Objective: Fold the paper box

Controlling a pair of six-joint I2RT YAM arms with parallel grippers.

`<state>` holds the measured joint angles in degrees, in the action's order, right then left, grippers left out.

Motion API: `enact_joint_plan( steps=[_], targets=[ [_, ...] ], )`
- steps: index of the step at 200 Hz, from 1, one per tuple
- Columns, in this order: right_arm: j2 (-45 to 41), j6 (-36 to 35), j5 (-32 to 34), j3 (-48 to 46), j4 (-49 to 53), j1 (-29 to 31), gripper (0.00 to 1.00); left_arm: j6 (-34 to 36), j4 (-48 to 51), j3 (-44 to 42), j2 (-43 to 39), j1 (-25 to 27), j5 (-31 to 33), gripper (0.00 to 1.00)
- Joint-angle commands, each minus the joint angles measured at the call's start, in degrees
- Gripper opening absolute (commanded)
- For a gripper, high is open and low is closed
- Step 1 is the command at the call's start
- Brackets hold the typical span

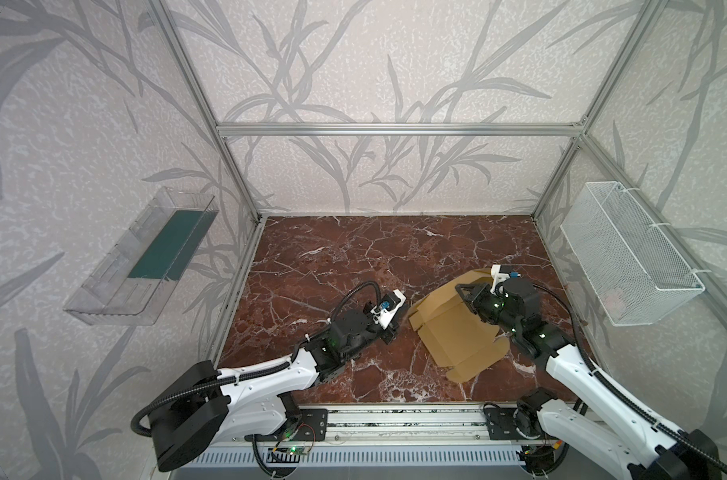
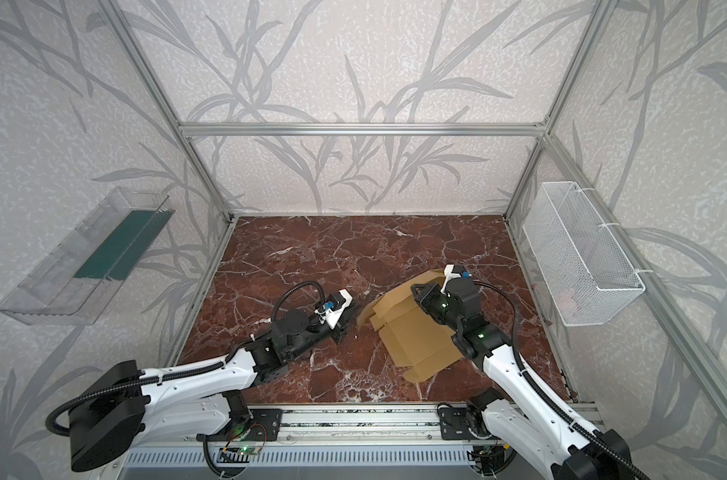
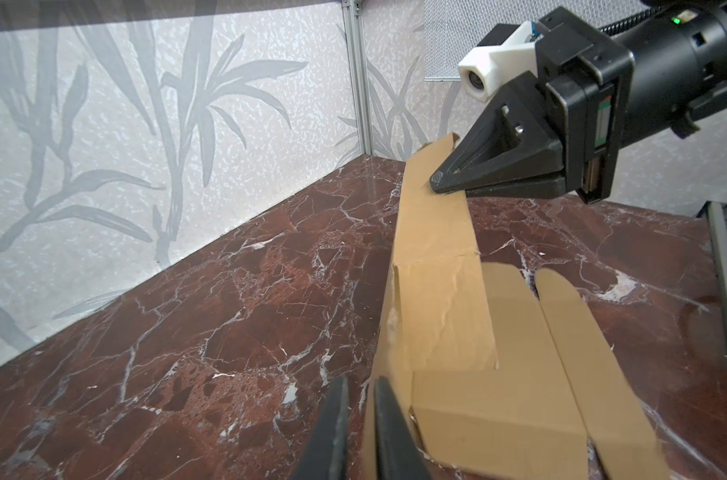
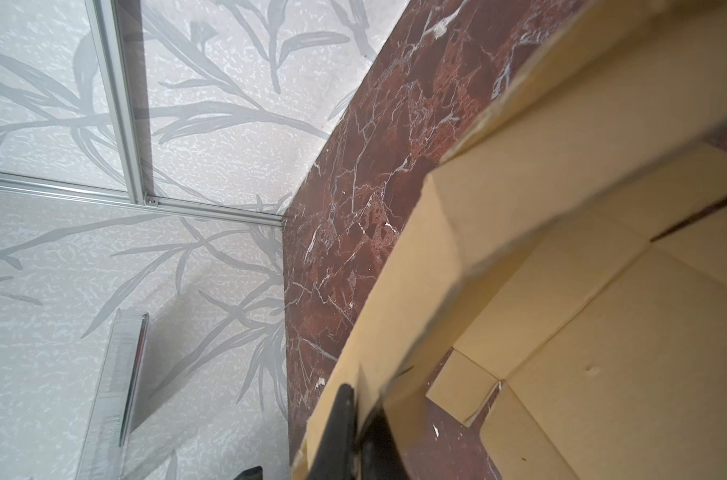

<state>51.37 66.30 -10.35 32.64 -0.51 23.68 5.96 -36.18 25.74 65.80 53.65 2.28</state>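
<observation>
Close to the front edge, right of the middle of the marble table [image 1: 332,257], lies the paper box [image 1: 457,332]: plain tan cardboard, mostly flat, creased and slit into flaps. At its left edge the left gripper [image 3: 361,384] has its fingers a sliver apart, with the cardboard just beside them. Farther back, the right gripper [image 3: 440,183] pinches a long flap [image 3: 432,224], which is raised off the table.

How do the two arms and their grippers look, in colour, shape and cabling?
The left arm and right arm have white links, black joints and black ribbed cables. Left gripper and right gripper have black tapered fingers.
</observation>
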Motion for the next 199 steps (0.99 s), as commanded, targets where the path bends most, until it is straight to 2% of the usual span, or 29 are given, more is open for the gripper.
enact_joint_plan(
  steps=[1,19,45,78,97,112,145,199],
  targets=[
    [0.3,0.0,1.5,-1.5,-4.1,0.3,0.05,-0.8,0.0,-0.6,-2.5,0.8,2.2,0.29],
    [0.5,0.0,1.9,-2.9,-6.1,0.2,0.04,-1.1,1.3,-1.1,-5.1,1.7,4.2,0.46],
    [1.1,0.2,3.0,-5.3,-9.3,0.3,0.02,-1.4,3.4,-1.6,-7.5,2.2,9.1,0.52],
    [3.5,-0.1,2.8,-5.7,-11.1,0.2,0.01,-1.0,10.2,-0.6,-7.9,2.3,7.7,0.53],
    [3.7,-0.1,3.8,-5.6,-10.7,0.1,0.00,0.6,11.6,-0.3,-5.8,2.2,10.9,0.56],
    [3.8,-0.4,4.9,-5.2,-9.8,0.1,0.00,2.1,10.0,-0.2,-3.3,2.1,14.1,0.59],
    [5.1,-1.2,5.8,-4.4,-9.1,-0.1,0.00,3.4,6.6,-0.1,1.6,1.5,16.1,0.60],
    [6.1,-0.9,5.2,-4.1,-10.0,-0.7,0.00,3.0,3.6,1.9,8.9,-0.4,13.5,0.60]
  ],
)
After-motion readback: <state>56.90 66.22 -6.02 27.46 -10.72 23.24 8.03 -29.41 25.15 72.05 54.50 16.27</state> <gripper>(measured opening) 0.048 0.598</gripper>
